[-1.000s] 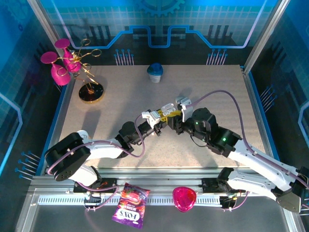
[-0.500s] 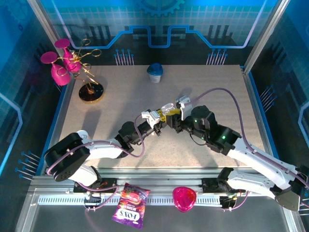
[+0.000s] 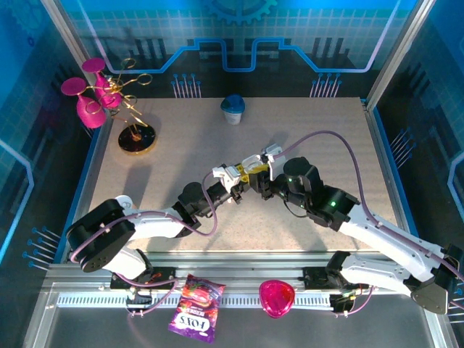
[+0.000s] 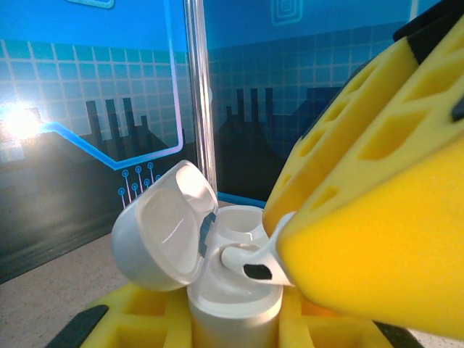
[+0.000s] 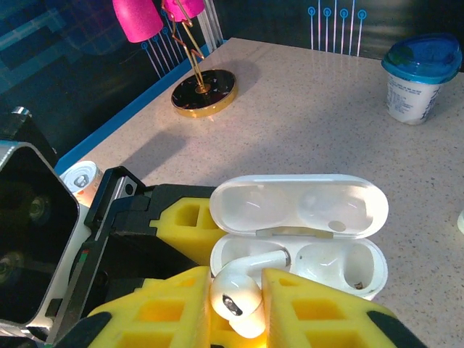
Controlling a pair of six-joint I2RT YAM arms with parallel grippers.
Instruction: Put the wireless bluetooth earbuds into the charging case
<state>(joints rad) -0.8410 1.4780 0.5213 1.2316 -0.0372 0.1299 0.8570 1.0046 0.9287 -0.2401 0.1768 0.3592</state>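
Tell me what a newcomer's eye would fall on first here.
At mid-table the two arms meet: the left gripper holds an open white charging case upright. The right gripper pinches a white earbud between yellow pads, with its stem at one well of the case, while the other well looks empty. At the far left corner of the table, a gold stand with pink cups also catches the eye.

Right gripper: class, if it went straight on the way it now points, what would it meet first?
Most likely the open charging case, just ahead: the earbud in the right gripper points its stem at one of its sockets.
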